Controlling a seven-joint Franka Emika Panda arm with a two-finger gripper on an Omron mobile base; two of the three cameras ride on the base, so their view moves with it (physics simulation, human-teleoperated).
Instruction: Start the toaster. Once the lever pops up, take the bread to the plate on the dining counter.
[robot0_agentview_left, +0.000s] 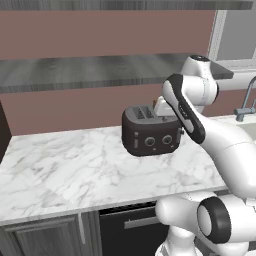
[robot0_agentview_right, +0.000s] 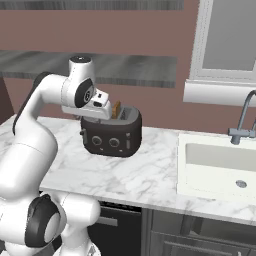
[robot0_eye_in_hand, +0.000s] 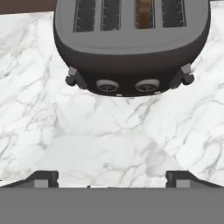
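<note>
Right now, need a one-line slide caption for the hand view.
Open gripper looks down on the four-slot toaster, bread in its third slot, on the marble counter.

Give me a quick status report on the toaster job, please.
End effector open, empty, above the counter before the toaster. Bread in third slot. Nothing in the way.

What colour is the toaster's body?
Dark grey-black, clearest in the hand view: the toaster stands on the white marble-patterned counter.
</note>
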